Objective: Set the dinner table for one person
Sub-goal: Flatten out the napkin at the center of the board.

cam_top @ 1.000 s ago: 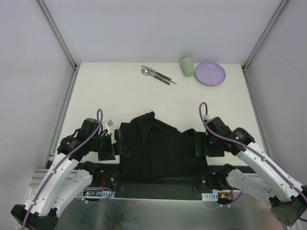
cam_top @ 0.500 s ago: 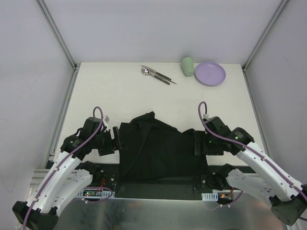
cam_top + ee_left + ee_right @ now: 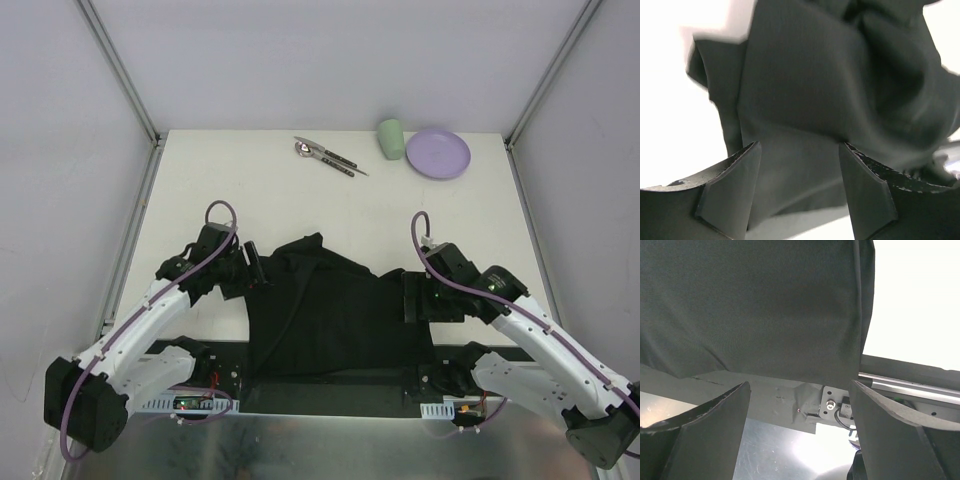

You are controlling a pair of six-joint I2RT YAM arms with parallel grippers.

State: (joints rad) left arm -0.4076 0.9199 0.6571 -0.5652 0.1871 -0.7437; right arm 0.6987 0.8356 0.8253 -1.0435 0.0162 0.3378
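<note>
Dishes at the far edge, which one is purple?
The plate, round and flat, farthest right; the cup on its left is green, and the cutlery further left is silver with dark handles.

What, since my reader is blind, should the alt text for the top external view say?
A crumpled black cloth mat lies on the white dinner table between the left end effector and the right end effector. Cutlery, a green cup and a purple plate sit at the far edge.
</note>
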